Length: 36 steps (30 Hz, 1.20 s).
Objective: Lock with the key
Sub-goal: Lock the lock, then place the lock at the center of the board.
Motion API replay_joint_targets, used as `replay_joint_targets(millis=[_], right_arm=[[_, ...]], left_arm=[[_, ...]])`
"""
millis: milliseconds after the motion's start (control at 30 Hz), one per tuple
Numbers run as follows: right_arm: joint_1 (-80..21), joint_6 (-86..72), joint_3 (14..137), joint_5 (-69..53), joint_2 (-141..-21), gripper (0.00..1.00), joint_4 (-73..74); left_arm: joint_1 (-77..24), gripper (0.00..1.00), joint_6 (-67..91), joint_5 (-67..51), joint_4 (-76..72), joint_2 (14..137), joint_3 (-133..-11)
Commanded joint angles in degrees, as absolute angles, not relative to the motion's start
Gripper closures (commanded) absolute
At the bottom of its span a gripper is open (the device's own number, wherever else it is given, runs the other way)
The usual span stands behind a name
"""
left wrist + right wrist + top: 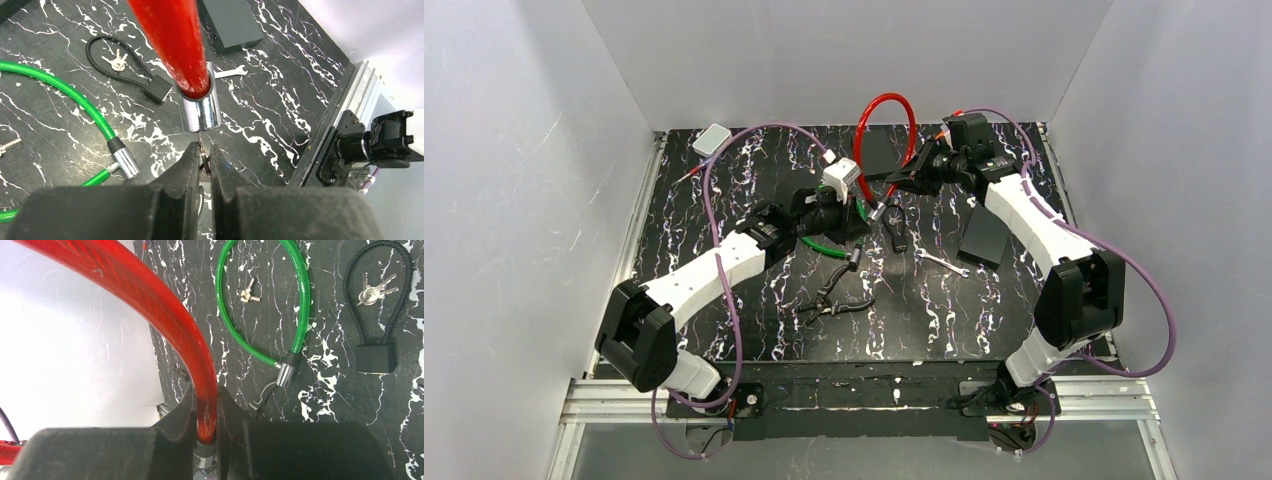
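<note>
A red cable lock (pixel 886 118) stands raised as a loop at the table's back centre. My right gripper (pixel 205 412) is shut on its red cable (pixel 165 315) just above the metal end. Its chrome cylinder end (pixel 199 109) hangs in front of my left gripper (pixel 202 152), which is shut on a small key (pixel 201 148). The key's tip points at the cylinder's bottom and touches or nearly touches it. In the top view my left gripper (pixel 861 213) sits just left of the cylinder (pixel 879 211), and my right gripper (pixel 900 179) is above it.
A green cable lock (pixel 60 95) with its chrome end (pixel 124 161) lies below left, keys (pixel 248 291) inside its loop. A black cable padlock (pixel 377 358) with keys (pixel 374 291), a wrench (pixel 942 263), pliers (pixel 834 300), two black blocks (pixel 986 235) and a grey box (pixel 712 139) lie around.
</note>
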State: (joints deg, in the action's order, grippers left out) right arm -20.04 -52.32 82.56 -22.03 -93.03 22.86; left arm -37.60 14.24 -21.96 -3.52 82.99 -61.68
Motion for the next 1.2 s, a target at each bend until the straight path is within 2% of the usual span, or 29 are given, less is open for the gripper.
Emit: replay_joint_targets(millis=[0,367,667,800,900,1167], right_arm=[[-20.30,-52.64,84.49,-22.67,-90.16,0.99,19.53],[-17.73,-51.31,93.75,-16.91,-93.88,0.99,20.17],[-16.26,-50.95,93.87,-16.45,-95.45,0.99,16.58],[-16.77,-50.16,90.72,-17.14,-95.03,0.99,15.47],[-18.78,-49.05,88.85,-16.23,-94.77,0.99,15.11],[-31.93,-44.29,92.31,-8.97,-99.73,0.99,15.12]], left_arm=[[-37.44,1.00,15.40,-23.48,-0.51,82.04,-62.12],[-38.83,1.00,29.80,-23.53,7.01,75.85,-49.11],[-39.86,1.00,29.08,-22.25,4.67,68.19,-47.27],[-33.86,1.00,28.84,-25.84,3.48,64.96,-49.50],[-25.40,1.00,31.43,-28.66,2.93,61.95,-50.44],[-4.10,1.00,33.97,-28.89,5.11,53.63,-54.68]])
